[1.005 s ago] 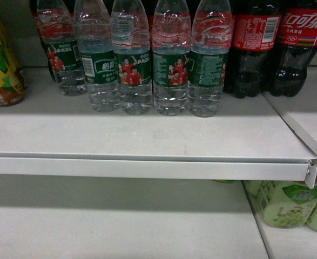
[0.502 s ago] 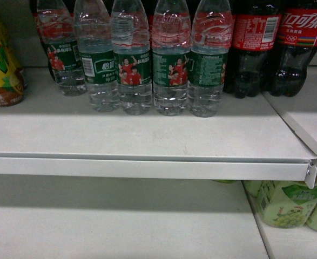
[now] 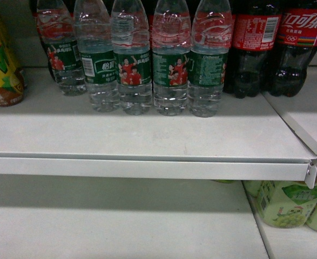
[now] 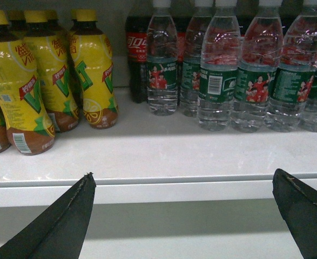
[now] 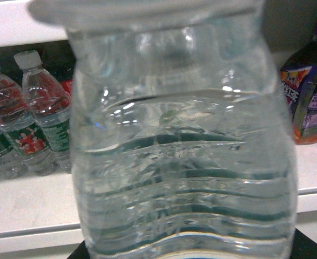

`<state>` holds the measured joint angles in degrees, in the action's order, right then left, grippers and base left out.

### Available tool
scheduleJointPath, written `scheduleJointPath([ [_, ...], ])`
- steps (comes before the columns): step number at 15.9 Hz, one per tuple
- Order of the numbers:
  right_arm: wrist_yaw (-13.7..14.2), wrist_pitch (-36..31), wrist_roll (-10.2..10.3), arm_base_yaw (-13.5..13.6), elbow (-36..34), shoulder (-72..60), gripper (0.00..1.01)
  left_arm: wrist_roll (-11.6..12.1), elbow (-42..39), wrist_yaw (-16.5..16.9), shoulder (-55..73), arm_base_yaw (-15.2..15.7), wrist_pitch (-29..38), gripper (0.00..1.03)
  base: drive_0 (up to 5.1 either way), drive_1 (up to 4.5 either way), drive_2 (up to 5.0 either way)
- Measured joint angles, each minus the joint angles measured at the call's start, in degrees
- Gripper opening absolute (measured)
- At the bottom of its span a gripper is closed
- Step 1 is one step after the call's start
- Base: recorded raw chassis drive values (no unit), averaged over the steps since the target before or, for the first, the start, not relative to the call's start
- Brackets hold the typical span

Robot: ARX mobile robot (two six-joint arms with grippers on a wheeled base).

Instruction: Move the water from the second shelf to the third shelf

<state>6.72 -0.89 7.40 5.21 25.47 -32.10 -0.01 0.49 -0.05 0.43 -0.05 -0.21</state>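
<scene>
Close against the right wrist camera stands a clear ribbed bottle of water (image 5: 182, 162), filling most of that view. The right gripper (image 5: 185, 254) is shut on its lower part, and only dark corners of the jaws show at the bottom edge. Several more water bottles (image 3: 172, 65) with green labels stand in a row at the back of the upper shelf (image 3: 147, 135). The left gripper (image 4: 183, 174) hangs open and empty in front of that shelf's front lip (image 4: 163, 189), its dark fingertips (image 4: 85, 186) far apart. Neither gripper shows in the head view.
Yellow lemon-tea bottles (image 4: 45, 75) stand left of the water, dark cola bottles (image 3: 271, 43) to its right. Pale green bottles (image 3: 285, 202) sit on the lower shelf (image 3: 120, 226) at the right. A purple-labelled juice bottle (image 5: 309, 86) stands to the right in the right wrist view.
</scene>
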Motion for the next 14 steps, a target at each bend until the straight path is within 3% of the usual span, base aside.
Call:
scheduleJointPath([
  [14, 0.1, 0.0, 0.0, 0.0, -0.5, 0.0, 0.43, 0.0, 0.0, 0.1, 0.0, 0.0, -0.1, 0.98, 0.0, 0.0, 0.0],
])
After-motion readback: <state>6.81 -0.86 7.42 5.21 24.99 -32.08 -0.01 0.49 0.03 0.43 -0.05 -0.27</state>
